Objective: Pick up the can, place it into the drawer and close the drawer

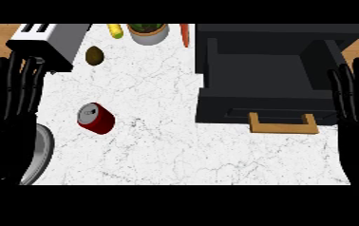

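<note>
**Can on worktop, drawer open, both hands idle**

Left edge: my left hand (15, 130) rests with its fingers up, straight and apart, holding nothing. A silver and black toaster (46, 39) stands at the top left corner, just beyond the fingertips. Lower left, a grey round rim (41, 155) is partly covered by that hand. I cannot tell whether it is a plate or a pan.

Left of centre: the red can (97, 118) sits on the white marbled worktop (175, 154), with its silver top toward the upper left. I cannot tell whether it stands upright or lies tilted. It is near my left hand but not touching it, and nothing else touches it. It is outside the drawer and well apart from it.

Back row: a brown-green oval fruit (95, 55) lies beside the toaster. Next come a yellow corn cob (116, 30), a grey pot (148, 36) with green contents, and an orange carrot (185, 34).

Right half: the black drawer (266, 73) stands open, and I can see nothing in its interior. Its tan wooden handle (282, 124) is on the front face, toward me.

Right edge: my right hand (345, 97) rests with its fingers up, straight and apart, holding nothing. It shows against the drawer's right side.
</note>
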You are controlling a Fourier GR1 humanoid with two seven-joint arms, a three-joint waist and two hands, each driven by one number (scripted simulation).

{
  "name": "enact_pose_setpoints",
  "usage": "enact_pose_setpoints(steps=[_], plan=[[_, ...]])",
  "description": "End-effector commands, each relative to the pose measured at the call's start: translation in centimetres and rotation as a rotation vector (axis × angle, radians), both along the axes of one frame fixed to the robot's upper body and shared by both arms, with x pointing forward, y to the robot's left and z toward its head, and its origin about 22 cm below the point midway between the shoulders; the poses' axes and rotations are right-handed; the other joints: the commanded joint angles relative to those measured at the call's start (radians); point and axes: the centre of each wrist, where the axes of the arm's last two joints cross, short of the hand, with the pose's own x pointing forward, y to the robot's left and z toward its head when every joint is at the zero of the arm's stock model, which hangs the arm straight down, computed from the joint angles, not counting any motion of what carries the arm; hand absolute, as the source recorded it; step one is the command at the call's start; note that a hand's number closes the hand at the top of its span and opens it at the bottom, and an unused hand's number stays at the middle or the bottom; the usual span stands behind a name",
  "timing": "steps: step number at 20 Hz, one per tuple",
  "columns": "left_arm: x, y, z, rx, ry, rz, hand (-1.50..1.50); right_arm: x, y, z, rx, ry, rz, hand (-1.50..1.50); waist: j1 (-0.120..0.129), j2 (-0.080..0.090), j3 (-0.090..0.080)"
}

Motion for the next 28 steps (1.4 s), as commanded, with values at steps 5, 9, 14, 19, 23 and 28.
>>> enact_pose_setpoints(steps=[5, 9, 14, 19, 23, 28], plan=[[0.6, 5.5, -0.5, -0.036, 0.001, -0.291, -1.50, -0.5, 1.3, -0.4, 0.008, 0.054, 0.091, -1.50, -0.021, -0.005, -0.007], [-0.2, 7.8, -2.7, 0.068, 0.365, -0.205, -1.50, -1.2, -1.4, -2.6, 0.116, 0.306, -0.167, -1.50, -0.027, -0.004, -0.006], [-0.5, 9.8, -0.3, 0.069, 0.416, -0.226, -1.50, -3.5, -2.9, -2.0, 0.108, 0.334, -0.198, -1.50, -0.027, -0.007, -0.005], [-3.5, 11.3, 0.9, 0.060, 0.411, -0.220, -1.50, -5.1, -4.6, -2.6, 0.101, 0.320, -0.184, -1.50, -0.021, -0.007, -0.005], [-3.7, 14.5, 1.4, 0.072, 0.409, -0.222, -1.50, -5.5, -8.6, -3.0, 0.103, 0.299, -0.156, -1.50, -0.024, -0.007, -0.005], [-3.1, 14.4, 1.4, -0.028, 0.446, -0.209, -1.50, -5.2, -8.2, -3.9, 0.118, 0.324, -0.173, -1.50, -0.023, -0.006, -0.005]])
